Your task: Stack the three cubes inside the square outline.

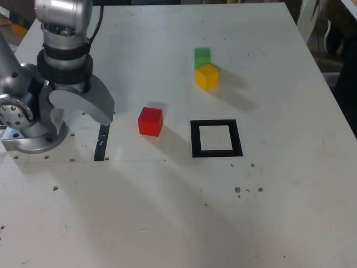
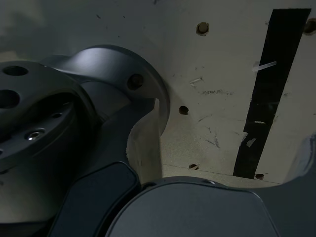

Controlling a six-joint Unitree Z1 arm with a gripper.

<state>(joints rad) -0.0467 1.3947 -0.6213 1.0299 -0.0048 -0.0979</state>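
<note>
Viewed in the exterior view, with twelve o'clock at its top, we find the surface [image 1: 284, 212] light-coloured and marked with small chips and holes.

We take the square outline [image 1: 239, 138] as our dial centre. It is a flat black frame around a white middle. All three cubes lie outside it.

We record the red cube [image 1: 150, 121] between nine and ten o'clock from the outline, standing apart from the other cubes. The yellow cube [image 1: 207, 77] lies just short of twelve o'clock. The green cube [image 1: 202, 57] is farther out in nearly the same direction, directly beyond the yellow one. These two appear close together; we cannot tell whether they touch.

We note the black tape strip [image 1: 101, 143] at nine o'clock from the outline, and towards eight to nine o'clock from the red cube.

The robot arm [image 1: 67, 50] reaches in at about ten o'clock from the outline, its round base [image 1: 42, 139] at nine o'clock.

We find the jaws standing apart and holding nothing. The wrist view shows the strip and bare surface through the gap between them, with part of the base close by.
</note>
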